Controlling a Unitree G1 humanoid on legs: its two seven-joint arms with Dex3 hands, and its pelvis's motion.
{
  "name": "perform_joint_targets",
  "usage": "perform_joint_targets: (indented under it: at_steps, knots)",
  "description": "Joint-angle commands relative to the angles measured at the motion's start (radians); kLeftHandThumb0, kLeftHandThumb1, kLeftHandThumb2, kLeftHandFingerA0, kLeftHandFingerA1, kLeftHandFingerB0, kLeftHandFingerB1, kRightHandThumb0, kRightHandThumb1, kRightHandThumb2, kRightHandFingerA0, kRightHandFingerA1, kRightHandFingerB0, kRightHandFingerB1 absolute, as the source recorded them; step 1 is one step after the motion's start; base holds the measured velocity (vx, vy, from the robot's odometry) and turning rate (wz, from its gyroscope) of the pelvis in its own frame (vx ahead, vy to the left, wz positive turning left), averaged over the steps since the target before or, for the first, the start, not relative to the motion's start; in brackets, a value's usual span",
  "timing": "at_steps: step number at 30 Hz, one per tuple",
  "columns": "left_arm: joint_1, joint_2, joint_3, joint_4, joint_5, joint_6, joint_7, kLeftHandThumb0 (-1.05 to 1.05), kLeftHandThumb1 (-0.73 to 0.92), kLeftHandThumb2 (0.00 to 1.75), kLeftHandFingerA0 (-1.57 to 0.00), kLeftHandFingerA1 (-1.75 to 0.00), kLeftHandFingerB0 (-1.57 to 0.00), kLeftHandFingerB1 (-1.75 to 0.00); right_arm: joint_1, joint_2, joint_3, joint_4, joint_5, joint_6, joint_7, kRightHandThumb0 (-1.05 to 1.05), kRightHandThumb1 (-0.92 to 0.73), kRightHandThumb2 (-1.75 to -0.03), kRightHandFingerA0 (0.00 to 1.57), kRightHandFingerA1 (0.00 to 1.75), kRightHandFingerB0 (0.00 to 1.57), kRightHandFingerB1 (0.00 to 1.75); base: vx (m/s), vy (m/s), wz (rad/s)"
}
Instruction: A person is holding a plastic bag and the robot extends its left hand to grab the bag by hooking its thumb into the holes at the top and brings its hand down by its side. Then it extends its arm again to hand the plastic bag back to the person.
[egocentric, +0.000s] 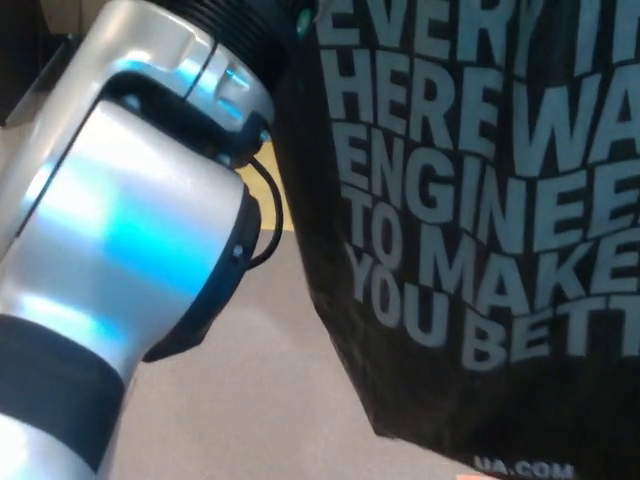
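The head view is filled by two items: the robot's left arm (130, 230) and the black plastic bag (480, 230).

The left arm enters from the lower left and runs up toward the top edge. Its silver shell carries a blue reflection, with a black band near the bottom left and a ribbed black collar at the top. A thin black cable (268, 215) loops out from the joint on the arm's right side.

The left hand lies beyond the top edge of the frame, so whether its fingers are spread, pressed together or hooked into the bag cannot be told. The right hand does not appear.

The bag hangs just beside the arm, occupying the right half of the frame from the top edge to the bottom. Its left edge sits close against the black collar. Large grey lettering covers the face (cut off at the right edge), with small print near the bottom.

Tan floor (260, 400) shows between arm and bag.
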Motion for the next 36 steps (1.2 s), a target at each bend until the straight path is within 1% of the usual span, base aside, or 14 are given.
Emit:
perform_joint_targets:
  at_steps: [1,3,4,14,18,20,21,23,28,29,30,33,34,36]
  knots:
    - [0.081,-0.026,0.001,-0.084,-0.017,0.0,-0.011,-0.2,0.53,0.93,-1.25,-1.35,-0.83,-1.05,0.08,-0.004,0.013,0.005,-0.029,0.008,0.001,-0.56,-0.52,-0.79,0.42,0.53,0.05,0.27,0.0,0.0,0.0]
    - [0.112,-0.027,0.002,-0.116,-0.015,0.011,-0.019,-0.21,0.53,0.93,-1.25,-1.35,-0.83,-1.05,0.095,-0.001,0.014,0.004,-0.032,0.009,-0.002,-0.57,-0.53,-0.78,0.44,0.52,0.06,0.27,0.0,0.0,0.0]
    - [0.136,-0.03,0.002,-0.138,-0.012,0.022,-0.018,-0.18,0.68,0.65,-1.01,-1.71,-0.82,-1.16,0.107,0.002,0.008,0.003,-0.026,0.005,-0.001,-0.56,-0.53,-0.78,0.43,0.52,0.06,0.28,0.0,0.0,0.0]
    - [0.285,-0.02,-0.012,-0.287,0.016,0.06,-0.041,-0.19,0.64,0.59,-0.99,-1.71,-0.81,-1.22,0.185,0.016,0.011,0.0,-0.036,-0.012,0.002,-0.5,-0.65,-0.59,0.32,0.38,0.07,0.25,0.0,0.0,0.0]
    - [0.346,-0.018,-0.009,-0.339,0.012,0.07,-0.066,-0.32,0.54,0.62,-1.03,-1.65,-0.95,-0.7,0.207,0.02,-0.001,0.001,-0.024,-0.008,0.009,-0.48,-0.63,-0.62,0.24,0.36,0.09,0.21,0.0,0.0,0.0]
    - [0.378,-0.013,-0.013,-0.373,0.018,0.094,-0.093,-0.32,0.63,0.61,-0.89,-1.41,-0.67,-0.45,0.211,0.022,-0.004,0.001,-0.023,-0.008,0.016,-0.3,-0.52,-1.01,0.0,0.49,0.0,0.49,0.0,0.0,0.0]
    - [0.4,-0.015,-0.016,-0.398,0.025,0.134,-0.126,-0.74,0.52,0.85,-0.24,-0.47,-0.02,-0.21,0.212,0.022,0.005,0.001,-0.033,-0.004,0.015,-0.32,-0.51,-1.01,0.0,0.49,0.0,0.49,0.0,0.0,0.0]
    - [0.446,-0.019,-0.021,-0.453,0.028,0.209,-0.204,-0.91,0.55,0.89,-0.07,-0.12,0.0,0.0,0.217,0.021,0.025,0.002,-0.052,0.0,0.016,-0.52,-0.64,-0.63,0.14,0.33,0.06,0.18,0.0,0.0,0.0]
    - [0.554,0.006,-0.025,-0.603,-0.005,0.274,-0.388,-0.91,0.51,0.92,0.0,0.0,0.0,-0.03,0.226,0.018,0.048,0.003,-0.069,0.0,0.019,-0.53,-0.65,-0.62,0.16,0.33,0.06,0.19,0.0,0.0,0.0]
    - [0.609,0.024,-0.023,-0.659,-0.037,0.27,-0.446,-0.94,0.58,0.58,0.0,0.0,0.0,0.0,0.227,0.018,0.056,0.003,-0.076,0.0,0.018,-0.32,-0.51,-1.01,0.0,0.48,0.0,0.49,0.0,0.0,0.0]
    - [0.651,0.04,-0.022,-0.693,-0.048,0.261,-0.467,-0.95,0.57,0.58,0.0,0.0,0.0,0.0,0.228,0.018,0.058,0.004,-0.076,-0.002,0.019,-0.53,-0.65,-0.62,0.16,0.33,0.06,0.19,0.0,0.0,0.0]
    - [0.729,0.074,-0.02,-0.779,-0.024,0.281,-0.508,-0.93,0.6,0.58,0.0,0.0,0.0,0.0,0.23,0.021,0.062,0.004,-0.078,-0.003,0.018,-0.53,-0.65,-0.63,0.17,0.33,0.06,0.2,0.0,0.0,0.0]
    - [0.766,0.087,-0.016,-0.812,-0.015,0.284,-0.509,-0.94,0.59,0.58,0.0,0.0,0.0,0.0,0.232,0.019,0.07,0.004,-0.085,-0.004,0.018,-0.33,-0.49,-1.01,0.0,0.48,0.0,0.49,0.0,0.0,0.0]
    - [0.839,0.116,-0.005,-0.865,-0.02,0.264,-0.508,-0.95,0.59,0.6,0.0,-0.05,0.0,0.0,0.234,0.018,0.063,0.004,-0.076,0.0,0.021,-0.53,-0.64,-0.63,0.16,0.33,0.06,0.2,0.0,0.0,0.0]
